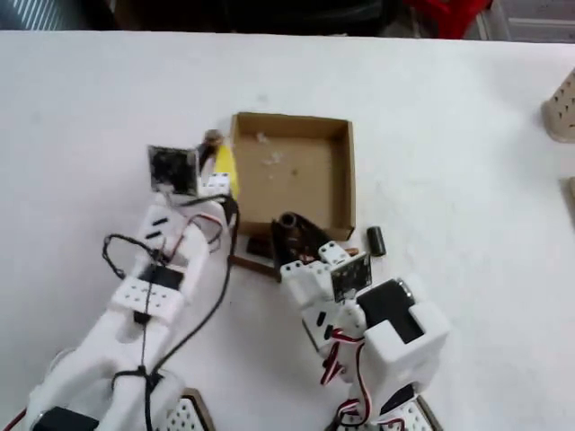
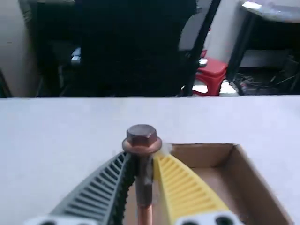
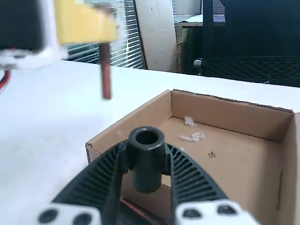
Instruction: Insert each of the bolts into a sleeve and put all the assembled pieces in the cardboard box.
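Note:
My left gripper (image 1: 217,154) is shut on a copper bolt (image 1: 213,138), held in the air just outside the cardboard box's (image 1: 345,171) left wall. In the left wrist view the bolt's hex head (image 2: 142,139) sticks out past the grey and yellow fingers (image 2: 187,187). My right gripper (image 1: 287,224) is shut on a black sleeve (image 1: 288,220) at the box's near edge. In the right wrist view the sleeve (image 3: 146,157) stands upright with its bore open upward. The left arm's bolt (image 3: 106,70) hangs point-down above and to one side of it.
A second black sleeve (image 1: 375,240) lies on the table right of the box's near corner. A loose copper bolt (image 3: 140,213) lies below my right gripper. The box floor (image 3: 225,150) holds only paper scraps. A perforated block (image 1: 561,108) stands at the right edge.

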Available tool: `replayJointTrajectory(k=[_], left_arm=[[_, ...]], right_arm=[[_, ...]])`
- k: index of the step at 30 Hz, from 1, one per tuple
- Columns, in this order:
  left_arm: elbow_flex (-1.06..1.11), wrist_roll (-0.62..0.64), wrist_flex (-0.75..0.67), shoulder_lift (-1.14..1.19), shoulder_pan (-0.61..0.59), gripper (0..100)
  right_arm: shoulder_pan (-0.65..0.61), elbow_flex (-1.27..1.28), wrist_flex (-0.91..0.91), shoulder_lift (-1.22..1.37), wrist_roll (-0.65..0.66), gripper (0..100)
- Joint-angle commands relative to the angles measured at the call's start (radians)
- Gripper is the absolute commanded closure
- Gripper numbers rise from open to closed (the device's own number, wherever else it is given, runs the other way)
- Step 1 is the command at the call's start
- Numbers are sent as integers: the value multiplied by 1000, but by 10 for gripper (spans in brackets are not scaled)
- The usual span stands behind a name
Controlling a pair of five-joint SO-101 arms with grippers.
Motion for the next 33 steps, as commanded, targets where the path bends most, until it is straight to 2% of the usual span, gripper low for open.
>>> replayJointTrajectory(k=[1,7,14,22,29,33], left_arm=[[-6,8,-86,-51,119,977],[0,8,-89,-53,189,978],[0,9,-80,-107,194,978],[-2,107,259,-412,245,977],[18,115,278,-418,251,977],[49,112,281,-414,318,977]], right_arm=[[2,5,1,-4,-9,982],[2,5,1,-4,-9,981],[2,5,1,-4,-9,981],[1,5,1,-4,-9,981],[1,5,2,-4,-9,981],[1,5,2,-4,-9,981]])
